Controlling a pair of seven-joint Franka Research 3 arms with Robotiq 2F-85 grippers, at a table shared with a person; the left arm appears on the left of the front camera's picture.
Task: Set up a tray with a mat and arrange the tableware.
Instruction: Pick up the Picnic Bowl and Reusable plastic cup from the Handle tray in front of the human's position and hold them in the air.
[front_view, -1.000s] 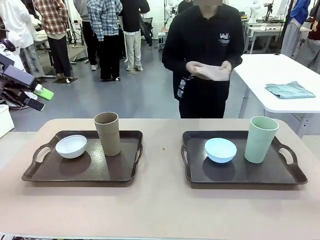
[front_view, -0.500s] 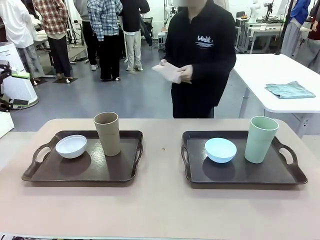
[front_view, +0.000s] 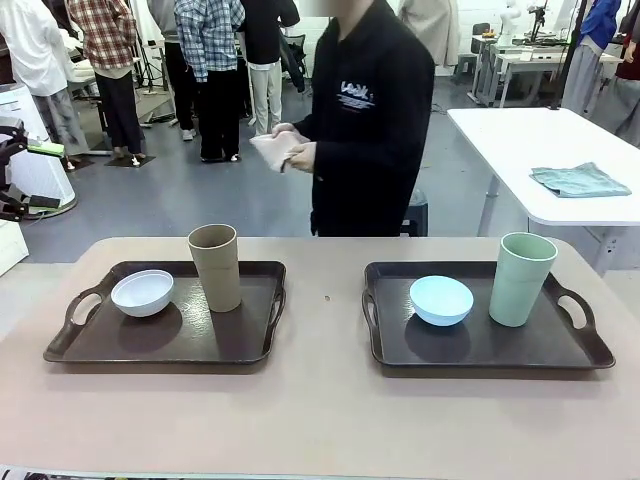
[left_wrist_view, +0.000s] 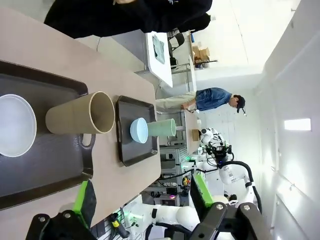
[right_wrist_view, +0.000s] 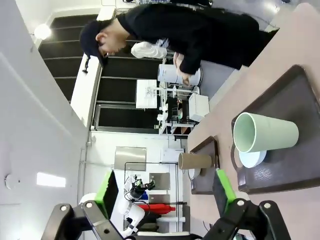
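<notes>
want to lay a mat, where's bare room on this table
Bare: the table strip between the left tray and right tray, the wide band in front of them, and each tray's near half. Crowded: their far halves, with white bowl and tan cup, blue bowl and green cup.

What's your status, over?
Left gripper, right gripper open, empty. White bowl, tan cup on left tray; blue bowl, green cup on right tray. Person holds cloth.

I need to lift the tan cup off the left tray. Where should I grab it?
Probably best: grip the tan-brown cup across its upper wall, coming in from the robot's side. It stands upright, has no handle and widens upward, and the white bowl sits near it on the left.
</notes>
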